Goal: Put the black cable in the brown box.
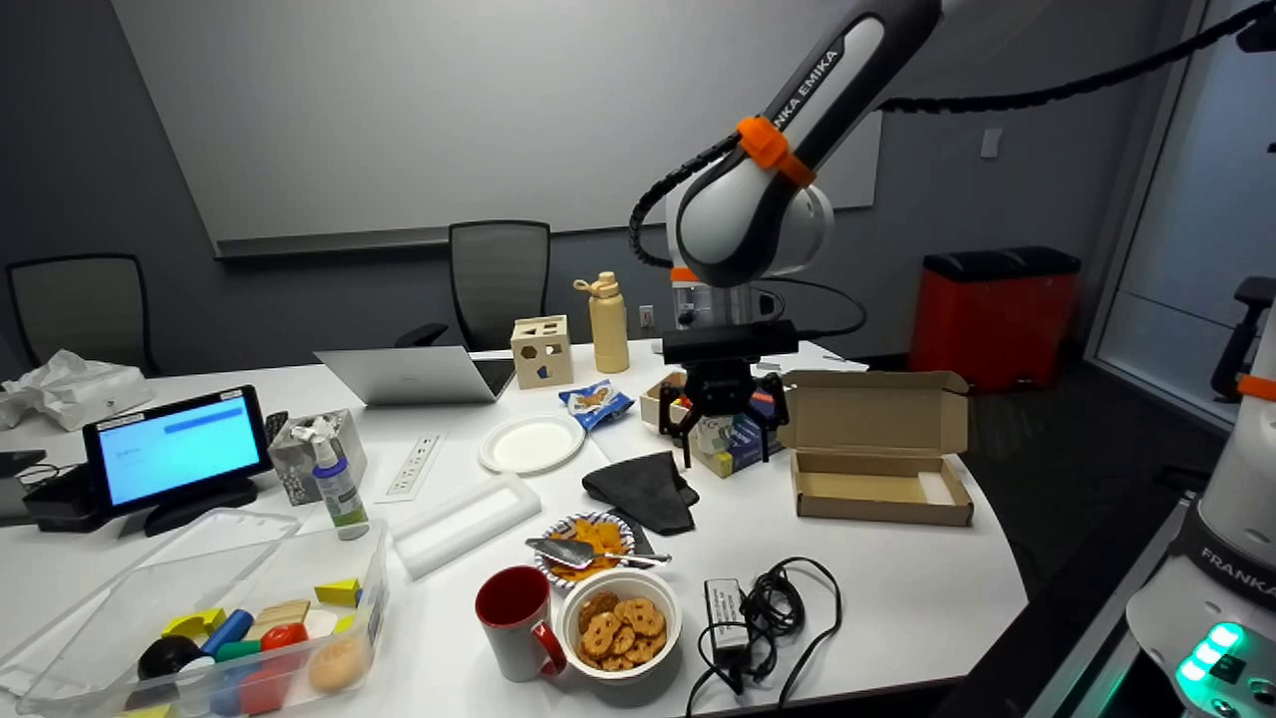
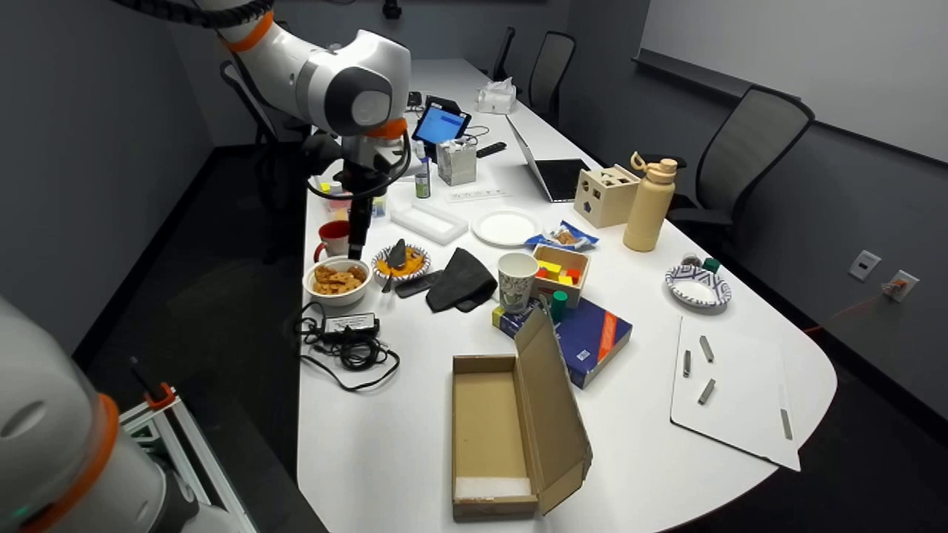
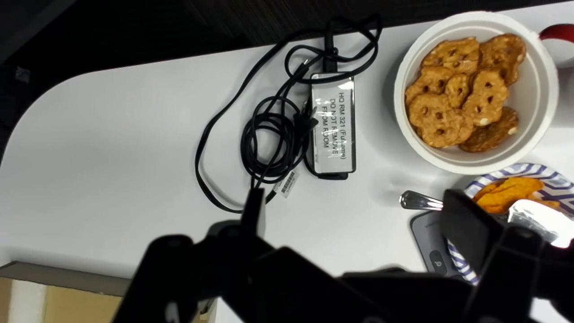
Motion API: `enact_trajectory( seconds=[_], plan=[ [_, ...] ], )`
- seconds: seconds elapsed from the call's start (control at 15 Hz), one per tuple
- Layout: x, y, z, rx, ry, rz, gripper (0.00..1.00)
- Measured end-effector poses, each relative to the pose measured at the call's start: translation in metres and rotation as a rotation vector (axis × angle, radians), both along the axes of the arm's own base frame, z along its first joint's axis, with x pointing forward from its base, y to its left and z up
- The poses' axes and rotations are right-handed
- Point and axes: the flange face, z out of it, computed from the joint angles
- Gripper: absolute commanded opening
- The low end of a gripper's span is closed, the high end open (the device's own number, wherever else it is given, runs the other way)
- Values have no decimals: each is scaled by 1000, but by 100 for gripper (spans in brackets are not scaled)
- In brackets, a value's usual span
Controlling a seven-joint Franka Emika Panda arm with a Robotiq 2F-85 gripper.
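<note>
One white tabletop (image 2: pixel 385 444) carries everything this job needs. On it the box (image 2: pixel 485 422) waits, lid (image 2: pixel 552 411) raised, its low walls asking for only a modest lift. Above, the pincer (image 1: pixel 726 461) hangs with its fingers (image 3: pixel 253 213) spread wide and nothing held between them. The cable (image 3: pixel 290 142) lies in a loose tangle near the tabletop's edge, well apart from the box; the grasp is yet to be made. The good move, by the look of it, is to shift until the coiled part sits midway between the fingers, go down almost to the surface, then close gently, since a high pinch might catch only a strand or two. The bowl (image 3: pixel 536 94) sits close by, so the descent should favor the side away from it. The adapter (image 3: pixel 332 130), cord looped across one end, is probably the heaviest part and could drag or swing; a slow lift, high enough for trailing loops to pass the box's wall, would tame it. The barcode tag (image 3: pixel 288 184), smallest of these, looks too flimsy to bear a grip and is best left outside the closing fingers
</note>
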Motion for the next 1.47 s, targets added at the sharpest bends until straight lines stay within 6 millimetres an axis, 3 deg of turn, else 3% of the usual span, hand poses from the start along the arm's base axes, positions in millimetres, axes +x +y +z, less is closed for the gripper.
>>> enact_trajectory(
  seconds=[0.4,0.8,1.13,1.47],
  plan=[
    [-30,4,-37,-20,19,27,100],
    [-55,-11,-87,-37,13,6,100],
    [-50,-24,-125,-30,-10,-15,100],
    [-24,-16,-144,-6,-23,-1,100]
  ],
)
